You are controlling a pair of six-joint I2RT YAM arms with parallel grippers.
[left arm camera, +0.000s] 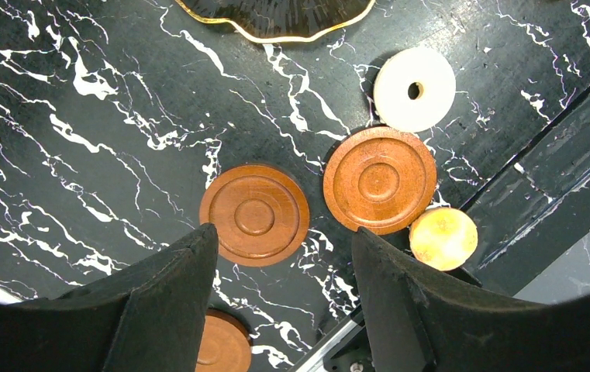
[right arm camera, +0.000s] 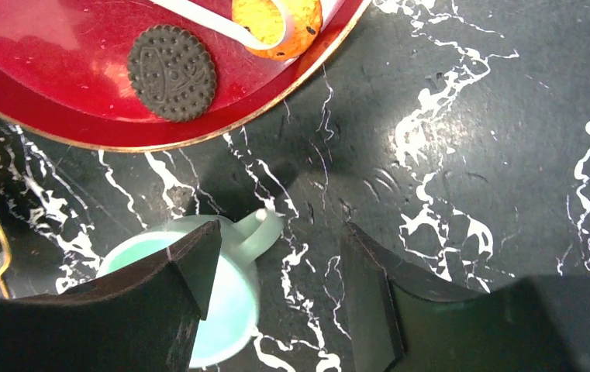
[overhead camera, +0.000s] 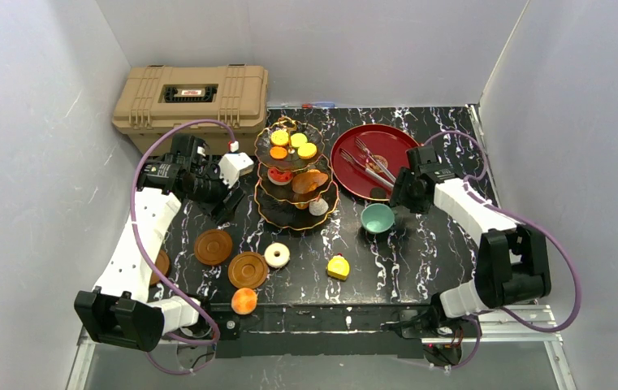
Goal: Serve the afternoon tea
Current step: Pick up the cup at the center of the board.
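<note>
Right wrist view: jaws of the right gripper [right arm camera: 277, 236] stand spread astride the handle of the small teal cup [right arm camera: 229, 306], which sits on the black marbled bench [right arm camera: 470, 155] beside the round red plate [right arm camera: 43, 85]. Closing off-centre could tip it. Jaws of the left gripper [left arm camera: 284, 232] gape empty above a round brown saucer [left arm camera: 254, 215]. No writing is legible.

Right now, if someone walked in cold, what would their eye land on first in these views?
The dark three-tier stand with gold rims at centre back, loaded with yellow and orange sweets, and the red plate right beside it. Next, the teal cup just in front of that plate, with the right claw poised open over its handle. Brown saucers lie front left, near the open left claw.
</note>
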